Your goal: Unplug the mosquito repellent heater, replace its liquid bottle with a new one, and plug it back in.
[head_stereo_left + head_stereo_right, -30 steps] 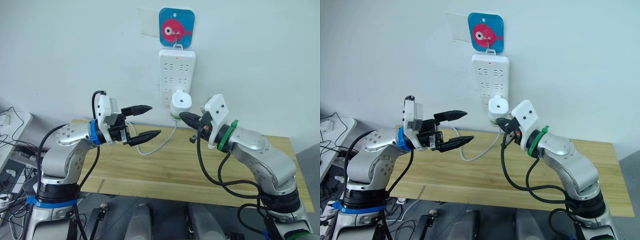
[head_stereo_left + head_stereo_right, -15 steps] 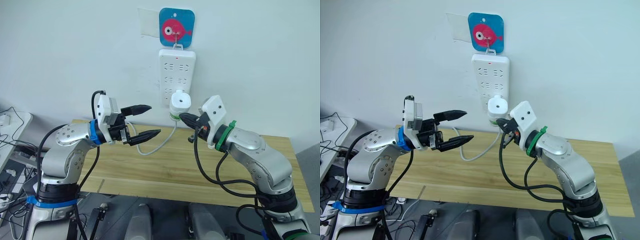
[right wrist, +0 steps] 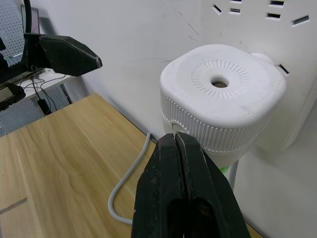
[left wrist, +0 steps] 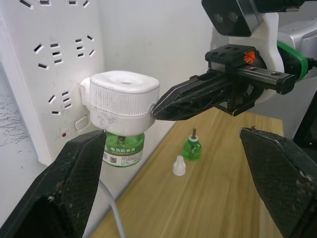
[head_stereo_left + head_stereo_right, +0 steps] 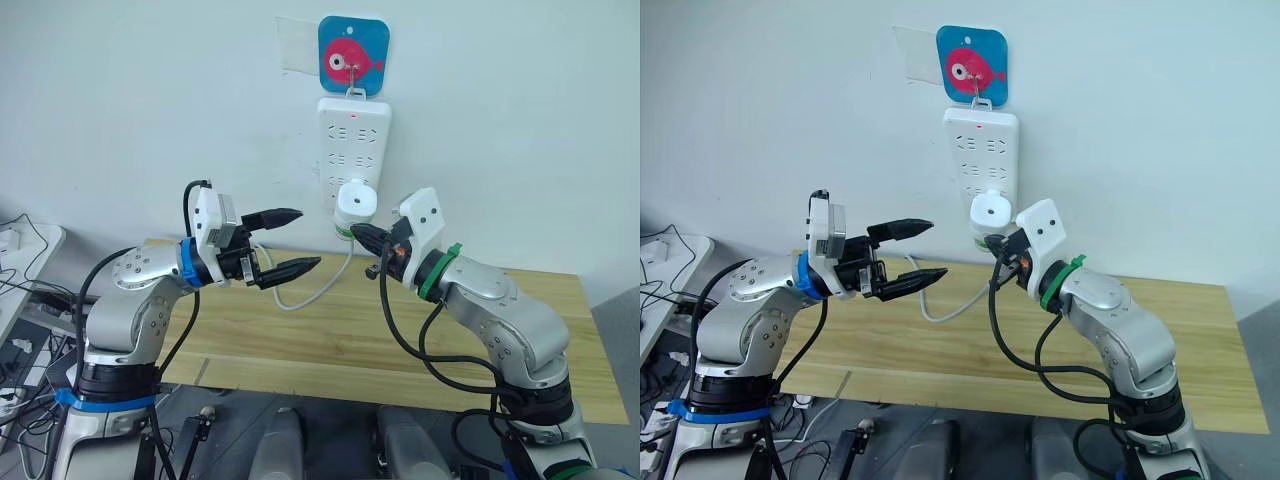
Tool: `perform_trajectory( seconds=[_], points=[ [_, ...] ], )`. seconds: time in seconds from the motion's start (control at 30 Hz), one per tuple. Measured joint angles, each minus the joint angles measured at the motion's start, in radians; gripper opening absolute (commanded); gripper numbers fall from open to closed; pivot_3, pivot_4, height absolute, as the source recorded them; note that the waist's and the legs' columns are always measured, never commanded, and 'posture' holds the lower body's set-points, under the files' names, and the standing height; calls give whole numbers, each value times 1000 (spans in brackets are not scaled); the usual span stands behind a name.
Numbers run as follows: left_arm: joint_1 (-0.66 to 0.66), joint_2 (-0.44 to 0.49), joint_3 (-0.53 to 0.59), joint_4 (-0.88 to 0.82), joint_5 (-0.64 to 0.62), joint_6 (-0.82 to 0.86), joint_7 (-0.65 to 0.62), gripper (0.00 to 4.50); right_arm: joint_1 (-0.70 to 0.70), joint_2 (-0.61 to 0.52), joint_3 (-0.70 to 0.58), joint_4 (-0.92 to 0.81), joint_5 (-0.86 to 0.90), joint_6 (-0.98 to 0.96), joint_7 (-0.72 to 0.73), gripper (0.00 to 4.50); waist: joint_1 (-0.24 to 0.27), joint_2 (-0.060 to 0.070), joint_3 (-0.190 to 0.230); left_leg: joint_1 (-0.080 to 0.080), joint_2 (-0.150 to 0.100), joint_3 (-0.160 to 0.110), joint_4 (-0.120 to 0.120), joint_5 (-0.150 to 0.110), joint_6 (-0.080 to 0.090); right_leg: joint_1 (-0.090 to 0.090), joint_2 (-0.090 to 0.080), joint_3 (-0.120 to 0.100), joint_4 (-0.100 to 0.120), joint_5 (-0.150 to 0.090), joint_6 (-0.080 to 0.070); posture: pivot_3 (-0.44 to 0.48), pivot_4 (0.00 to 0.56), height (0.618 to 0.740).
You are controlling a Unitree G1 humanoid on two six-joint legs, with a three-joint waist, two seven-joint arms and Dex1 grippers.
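The mosquito repellent heater, white with a round top vent, is plugged into the lower part of the white power strip on the wall. Its green liquid bottle hangs beneath it. My right gripper is shut, its fingertips touching the heater's ribbed side. My left gripper hovers open a short way to the heater's left, holding nothing. A small green bottle with a bare wick stands on the wooden table, with a white cap beside it.
The strip hangs from a blue hook plate with a pink fish. Its grey cable loops down onto the table near the wall. A side surface with cables lies at the far left.
My right gripper has moved slightly left, bringing its shut fingertips against the heater's side. The left arm has stayed in place.
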Motion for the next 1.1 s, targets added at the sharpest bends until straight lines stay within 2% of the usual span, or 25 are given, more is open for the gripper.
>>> perform_trajectory(
  seconds=[0.2, 0.37, 0.63, 0.73, 0.8, 0.93, 1.07, 1.1],
  points=[
    [-2, 0, -2, 1, 0, -1, -10, 4500, -2, -9, -2, -3, 0, 12, 1, 35, 0, 0, 0, 0, 0, 0, 0, 0, 0, 0, 0, 0, 0, 0, 0, 102, 175, 740],
    [-5, 6, -2, 14, 1, -4, -14, 4500, 2, -69, -12, -28, 13, 24, 26, 35, 0, 0, 0, 0, 0, 0, 0, 0, 0, 0, 0, 0, 0, 0, 0, 93, 172, 740],
    [-15, 51, -2, 89, 25, -25, -14, 4500, 35, -198, -72, -124, 144, 72, 144, 35, 1, 0, 0, 0, 0, 0, 0, 0, 0, 0, 0, 0, -1, 0, 0, 105, 169, 740],
    [-27, 69, -2, 102, 32, -8, 5, 4500, 64, -253, -103, -132, 176, 72, 184, 622, 2, 0, 0, 0, 0, 0, 0, 0, 0, 0, 0, -1, -1, 0, 0, 117, 163, 740],
    [-35, 98, -5, 120, 59, 5, 30, 4500, 96, -299, -151, -138, 197, 60, 220, 1253, 3, 0, 0, 0, 0, 0, 0, 0, 0, 0, 0, -1, -1, 0, 0, 117, 163, 740],
    [-40, 159, -1, 142, 91, 16, 33, 4500, 187, -397, -283, -143, 251, 18, 306, 2774, 5, 0, 0, 0, 0, 0, -1, 0, 0, 1, 0, -1, -2, 0, 0, 126, 149, 740],
    [-48, 180, 0, 177, 100, 12, 19, 4500, 257, -470, -358, -144, 264, -56, 383, 4234, 5, -1, -1, 0, 0, 0, -1, 0, 0, 1, 0, -1, -1, 0, 0, 124, 139, 740],
    [-50, 182, 0, 182, 100, 13, 15, 4500, 268, -479, -372, -142, 265, -72, 395, 4485, 5, -1, -2, 0, 0, 0, -1, 0, 0, 1, 0, -1, -1, 0, 0, 124, 136, 740]
  ],
)
